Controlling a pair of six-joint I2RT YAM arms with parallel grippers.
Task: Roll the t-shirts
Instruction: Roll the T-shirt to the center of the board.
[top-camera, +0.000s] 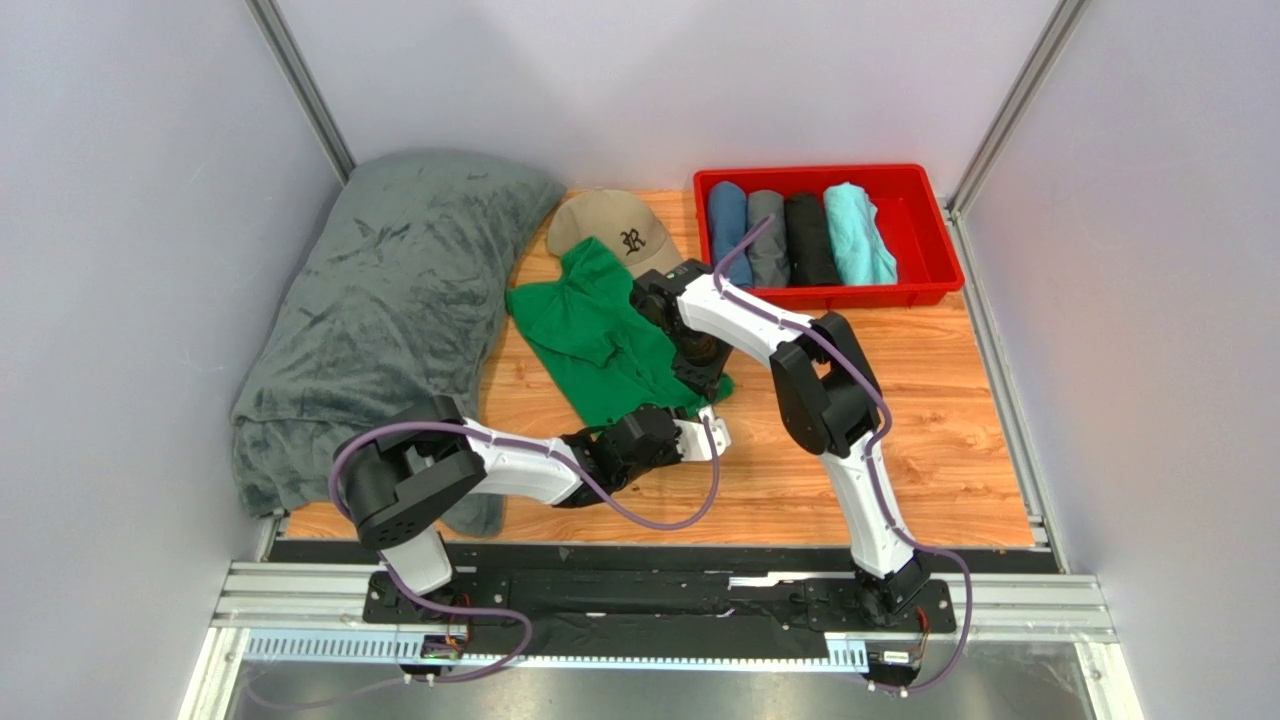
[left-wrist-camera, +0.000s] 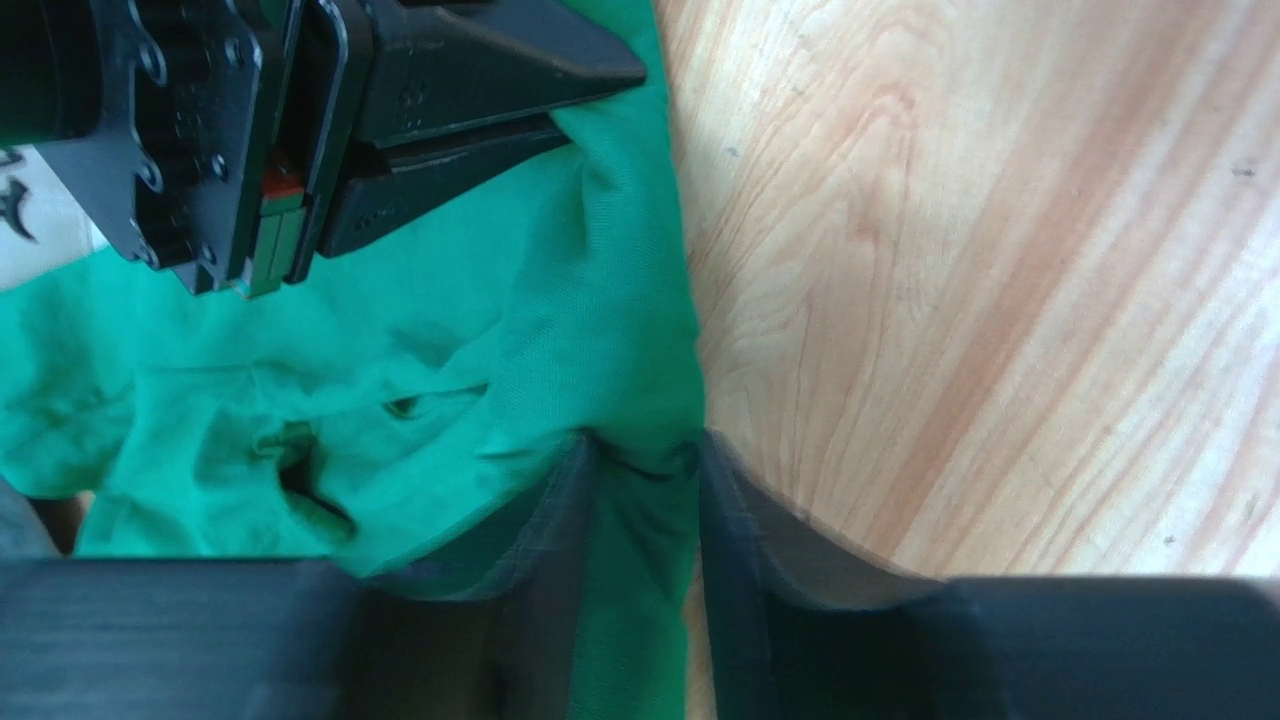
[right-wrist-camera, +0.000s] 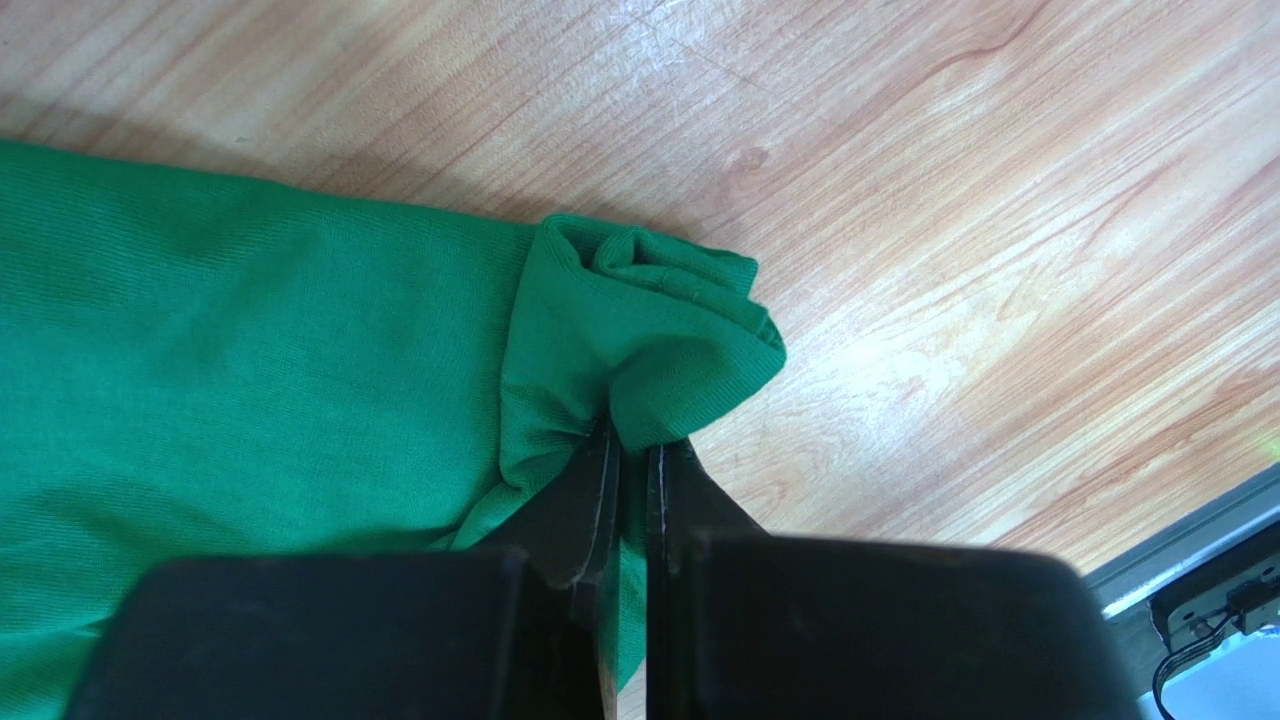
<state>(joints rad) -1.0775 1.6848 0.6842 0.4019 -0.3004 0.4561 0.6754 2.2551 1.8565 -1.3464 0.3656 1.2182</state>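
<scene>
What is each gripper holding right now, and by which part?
Right gripper pinches the bright green cotton t-shirt by a bunched corner. Left gripper straddles its edge, jaws apart.

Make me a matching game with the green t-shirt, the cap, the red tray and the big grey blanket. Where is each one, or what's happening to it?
Things:
1. green t-shirt
2. cap
3. red tray
4. blanket

Places and states:
A. holds four rolled shirts
B. heaped at the far left
C. pinched by the right gripper
D. lies at the back, between the blanket and the tray

Pairs: 1-C, 2-D, 3-A, 4-B
</scene>
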